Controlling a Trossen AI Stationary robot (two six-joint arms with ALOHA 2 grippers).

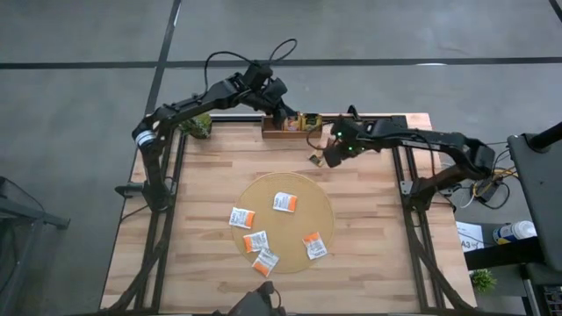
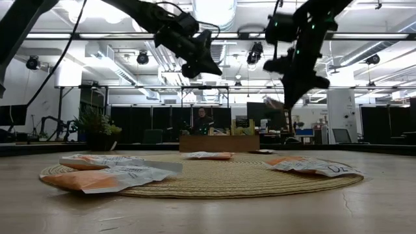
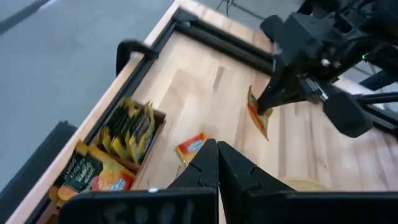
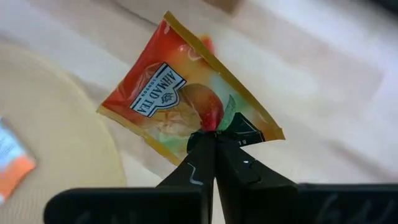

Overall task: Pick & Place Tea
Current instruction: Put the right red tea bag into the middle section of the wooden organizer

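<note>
Right claw (image 4: 214,142) pinches one sachet (image 4: 186,102) by its edge only; it hangs below the claw, above the counter (image 1: 369,254) beside the mat (image 1: 283,184). Could slip. Left claw (image 3: 217,163), pressed together, moves over the tray (image 3: 134,134).

Tray's (image 3: 93,162) near end cut off by the left wrist view's edge, mat (image 4: 43,118) only partly in frame and blurred, sachet (image 2: 274,103) a small dim shape in the low view, distant person (image 2: 202,121) too small to make out
</note>
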